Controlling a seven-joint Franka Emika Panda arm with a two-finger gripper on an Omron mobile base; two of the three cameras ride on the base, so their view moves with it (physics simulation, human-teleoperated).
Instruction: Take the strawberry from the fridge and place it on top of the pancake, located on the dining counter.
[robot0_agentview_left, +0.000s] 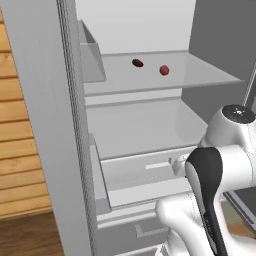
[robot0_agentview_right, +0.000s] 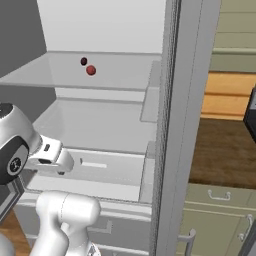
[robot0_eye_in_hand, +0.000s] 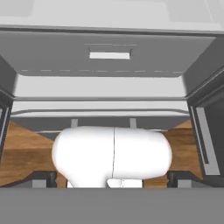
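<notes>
Fridge (robot0_agentview_left: 150, 125) open, strawberry (robot0_agentview_left: 164, 70) on upper shelf (robot0_agentview_left: 200, 75) at about 1 o'clock in left base view, dark item (robot0_agentview_left: 137, 63) beside it, maybe another fruit. Claw (robot0_eye_in_hand: 112, 177) spread wide, empty, pointing low. Reach step; next: raise toward strawberry.

Light is even and soft in all three rendered views, with no clear single source. The fridge (robot0_agentview_left: 140, 125) interior reads bright at its pale back wall and shelves, while its side walls fall into flat mid-grey shade. Shadows are faint and diffuse; no glare shows anywhere. Edges stay sharp without motion blur, though textures look coarse and slightly pixelated. Straight lines stay straight near the frame edges.
</notes>
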